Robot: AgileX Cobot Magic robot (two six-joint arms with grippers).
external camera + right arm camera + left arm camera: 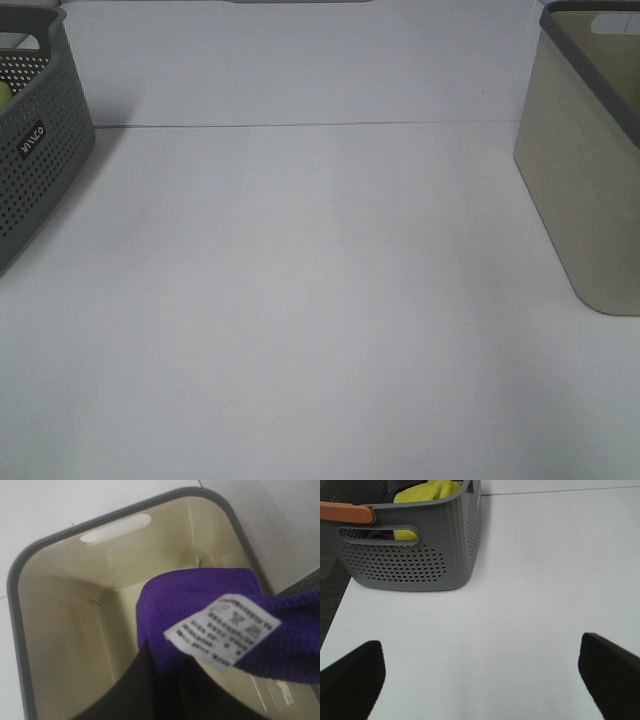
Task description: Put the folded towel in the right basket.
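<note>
One purple folded towel [200,592] hangs pinched in the right gripper [167,672], over the open mouth of the beige right basket [60,630]. The left gripper [480,680] is spread wide above the white table [535,555], near the grey basket [420,565].

- Left tool [480,665] is sitting wide open, dark fingers [350,680] spread far apart, gripping nothing.
- Right tool [167,680] is clamping the purple towel [200,595] between its fingers.
</note>
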